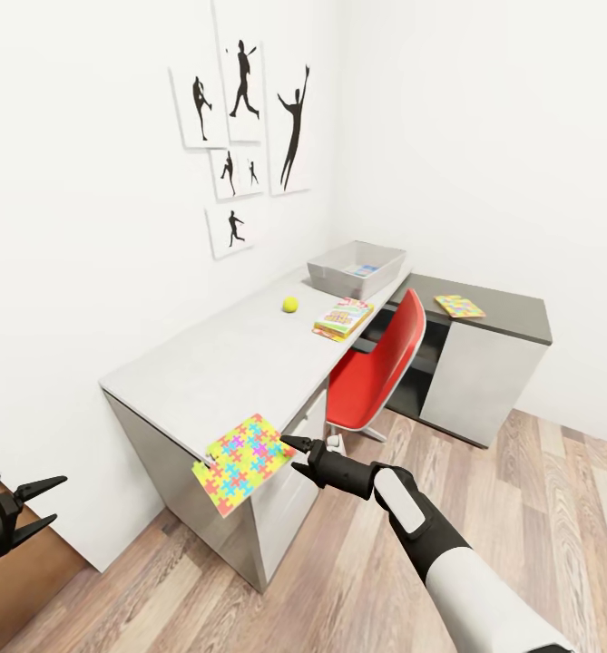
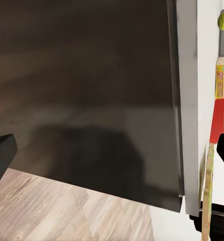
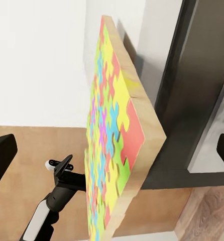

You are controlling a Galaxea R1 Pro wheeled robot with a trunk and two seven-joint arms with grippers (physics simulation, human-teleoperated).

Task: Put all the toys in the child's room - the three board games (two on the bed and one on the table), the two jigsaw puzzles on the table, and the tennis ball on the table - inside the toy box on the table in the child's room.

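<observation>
Your right gripper (image 1: 289,444) has its jaws spread wide and nothing between them, with the thin multicoloured jigsaw puzzle board (image 1: 243,462) just ahead of the tips, hanging off the near corner of the long light grey table (image 1: 203,363). Your left gripper (image 1: 53,501) also has wide, empty jaws, well off to the side of that corner. Way past the right jaws along the table top sit the small yellow-green tennis ball (image 1: 290,305), a flat colourful game box (image 1: 344,318) and the shallow grey toy box (image 1: 356,268).
</observation>
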